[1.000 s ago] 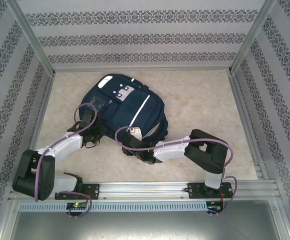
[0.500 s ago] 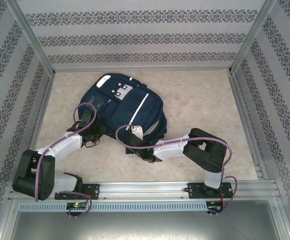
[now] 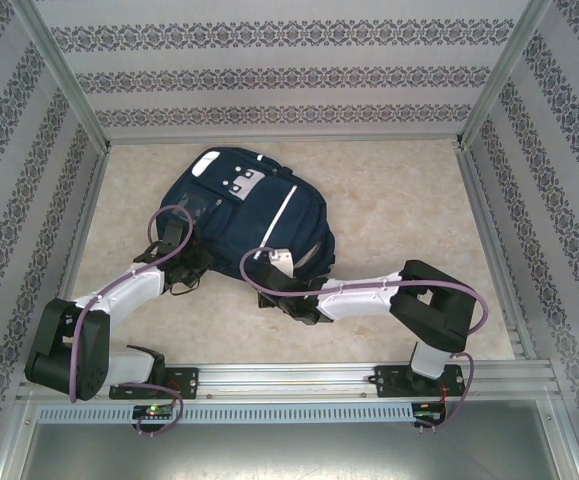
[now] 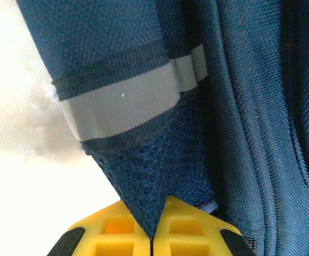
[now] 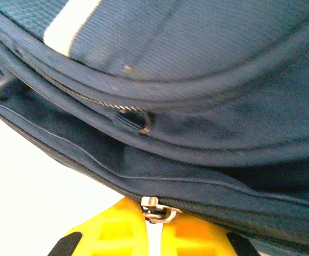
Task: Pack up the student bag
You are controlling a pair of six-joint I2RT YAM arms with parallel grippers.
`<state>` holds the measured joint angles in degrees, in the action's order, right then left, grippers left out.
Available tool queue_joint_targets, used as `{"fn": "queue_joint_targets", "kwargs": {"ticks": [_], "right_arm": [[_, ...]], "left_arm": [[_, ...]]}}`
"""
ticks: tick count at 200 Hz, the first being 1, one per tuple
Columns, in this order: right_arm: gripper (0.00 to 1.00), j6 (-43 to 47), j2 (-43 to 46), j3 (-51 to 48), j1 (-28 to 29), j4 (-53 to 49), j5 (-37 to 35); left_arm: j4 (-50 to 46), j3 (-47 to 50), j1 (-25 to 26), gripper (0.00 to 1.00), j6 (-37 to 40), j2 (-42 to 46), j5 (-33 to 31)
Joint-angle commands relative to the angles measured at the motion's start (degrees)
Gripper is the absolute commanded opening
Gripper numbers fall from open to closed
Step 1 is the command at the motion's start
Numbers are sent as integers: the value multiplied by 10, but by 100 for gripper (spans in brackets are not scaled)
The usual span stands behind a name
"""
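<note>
The left gripper has its yellow fingers pressed together, pinching the navy mesh corner of the large navy-blue fabric student bag. A grey reflective band lies just beyond the jaws. The right gripper is likewise closed, clamping a small metal zipper pull at its tips. Ahead of both jaws the bag lies flat on the beige table, its long axis diagonal, with the patched end far-left.

student bag blocks left-centre of table; left arm and right arm crowd its near edge. Right half, far strip open; walls bound sides.
</note>
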<state>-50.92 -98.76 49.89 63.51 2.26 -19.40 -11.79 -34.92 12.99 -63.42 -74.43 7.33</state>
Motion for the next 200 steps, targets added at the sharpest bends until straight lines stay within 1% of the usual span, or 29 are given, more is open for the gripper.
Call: {"fn": "queue_joint_targets", "kwargs": {"ticks": [1, 51, 73, 103, 134, 149, 162, 173, 177, 185, 194, 200], "right_arm": [[0, -12, 31, -31, -15, -96, -52], [0, -4, 123, -111, -56, -150, -87], [0, 27, 160, -130, -88, -159, -86], [0, 86, 183, -129, -138, -173, -80], [0, 140, 194, -129, -188, -162, -40], [0, 170, 193, -117, -189, -159, -15], [0, 187, 186, -104, -183, -155, 16], [0, 198, 181, -93, -172, -148, 42], [0, 199, 179, -89, -167, -148, 46], [0, 198, 175, -80, -158, -151, 47], [0, 195, 169, -72, -152, -153, 49], [0, 192, 166, -70, -151, -153, 53]], "left_arm": [[-46, -22, -14, 0, 18, 4, -41], [-57, -25, -47, 0, 32, 5, -36], [-64, -32, -58, 0, 41, 1, -36], [-75, -42, -85, 0, 59, -3, -41], [-76, -57, -128, 0, 81, -17, -38], [-73, -74, -141, 0, 98, -33, -30], [-81, -94, -142, 0, 109, -44, -23], [-88, -107, -141, 0, 110, -47, -3], [-89, -109, -141, 3, 109, -46, 4], [-90, -108, -140, 14, 103, -39, 19], [-92, -101, -140, 37, 93, -25, 34], [-92, -95, -138, 43, 88, -15, 47]]}}
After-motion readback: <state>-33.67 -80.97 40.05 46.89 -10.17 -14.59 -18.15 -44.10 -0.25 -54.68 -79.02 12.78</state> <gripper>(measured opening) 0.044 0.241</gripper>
